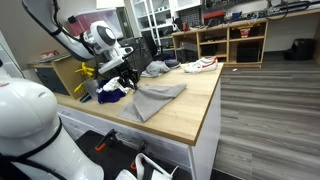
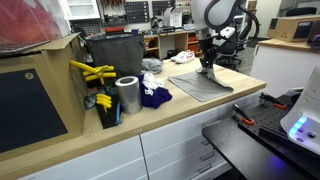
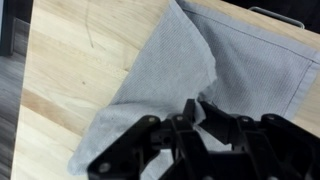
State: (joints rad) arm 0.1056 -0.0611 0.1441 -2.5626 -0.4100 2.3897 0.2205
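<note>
A grey cloth point(image 3: 165, 60) lies partly folded on the wooden countertop point(image 3: 60, 70). It shows in both exterior views point(image 1: 158, 98) point(image 2: 200, 86). My gripper point(image 3: 196, 112) is at the cloth's far edge, and its fingers are closed with a raised fold of the cloth pinched between them. In both exterior views the gripper point(image 1: 128, 79) point(image 2: 208, 68) sits low over one end of the cloth, and the rest of the cloth lies flat on the counter.
A dark blue cloth point(image 2: 155, 97) lies next to a metal can point(image 2: 127, 95) and yellow-handled tools point(image 2: 90, 72). A black bin point(image 2: 115, 50) stands behind them. A white and red shoe point(image 1: 201, 65) lies at the counter's far end. The counter edge point(image 1: 205, 125) drops to the floor.
</note>
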